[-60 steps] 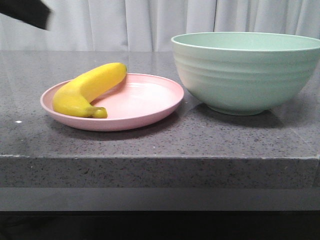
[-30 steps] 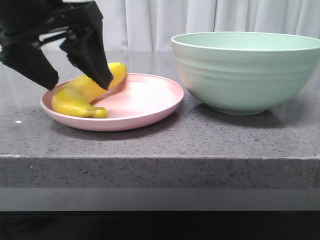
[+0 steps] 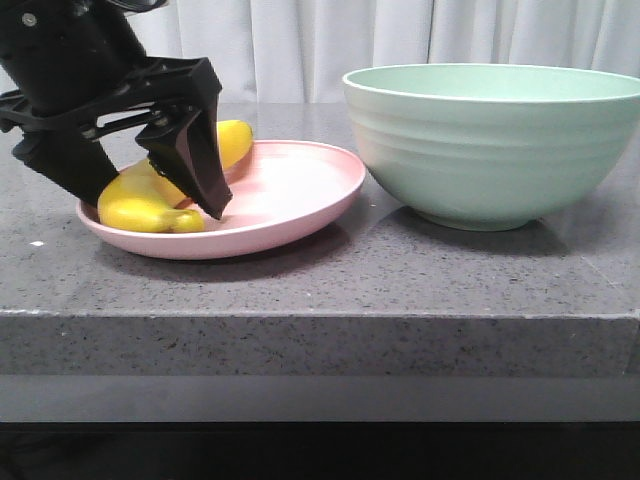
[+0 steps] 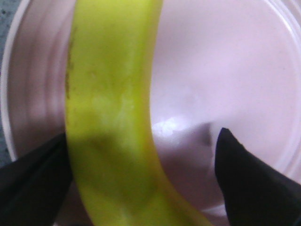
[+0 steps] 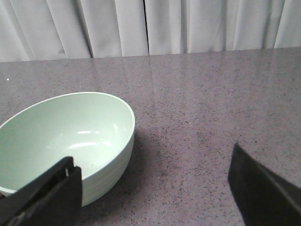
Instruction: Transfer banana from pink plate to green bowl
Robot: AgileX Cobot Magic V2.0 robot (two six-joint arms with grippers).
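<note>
The yellow banana (image 3: pixel 150 200) lies on the left side of the pink plate (image 3: pixel 290 195). My left gripper (image 3: pixel 155 205) is down over the plate, open, with one black finger on each side of the banana. In the left wrist view the banana (image 4: pixel 110 117) runs between the fingers on the plate (image 4: pixel 225 70). One finger (image 4: pixel 33 181) is against the banana and the other (image 4: pixel 249 183) stands apart from it. The green bowl (image 3: pixel 490 140) stands to the right of the plate. My right gripper (image 5: pixel 150 197) is open and empty over bare table, beside the bowl (image 5: pixel 61 136).
The table is a dark grey speckled stone slab (image 3: pixel 320 290) with its front edge near the camera. White curtains (image 3: pixel 300 45) hang behind it. A narrow gap separates plate and bowl.
My left gripper has come down from the upper left and now straddles the banana. The plate has shifted slightly, its right rim a little higher. The bowl has not moved.
</note>
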